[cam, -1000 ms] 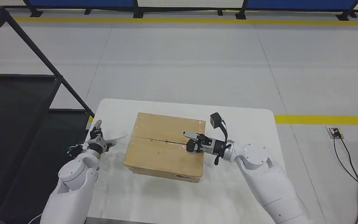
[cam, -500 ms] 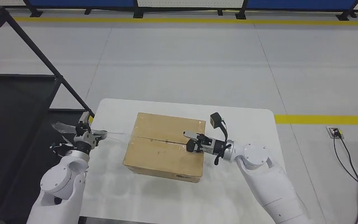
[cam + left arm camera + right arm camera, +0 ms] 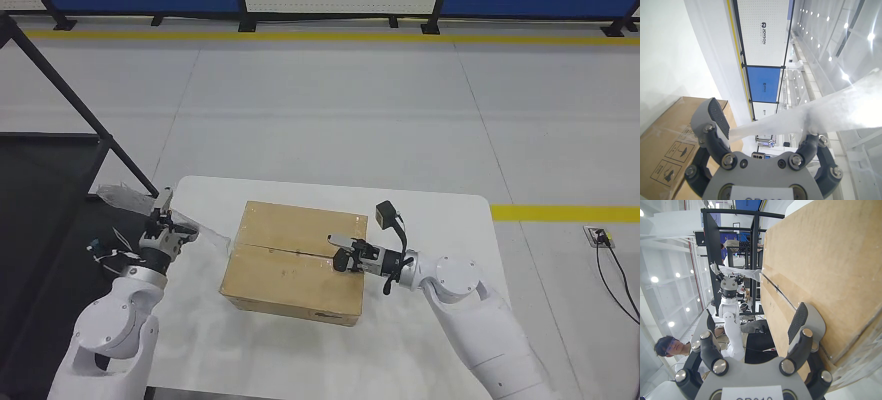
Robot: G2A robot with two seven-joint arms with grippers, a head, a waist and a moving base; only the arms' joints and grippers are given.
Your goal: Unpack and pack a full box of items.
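My left gripper [image 3: 762, 121] stands spread wide. A strip of clear film [image 3: 829, 109] is draped across its fingertips rather than pinched between them. One end of the strip runs back to the box [image 3: 662, 132] and the other trails out away from it. From above, that gripper [image 3: 163, 225] hangs off the box's [image 3: 290, 265] left end, raised, with the film [image 3: 208, 235] stretched between it and the box's upper edge.

My right gripper [image 3: 755, 313] is also wide apart and holds nothing. One pad lies against the box's [image 3: 819, 266] top face just beside the centre seam [image 3: 776, 289], near the box's right end; I cannot tell whether it presses down.

The box is closed and sits in the middle of the white table [image 3: 430, 210].
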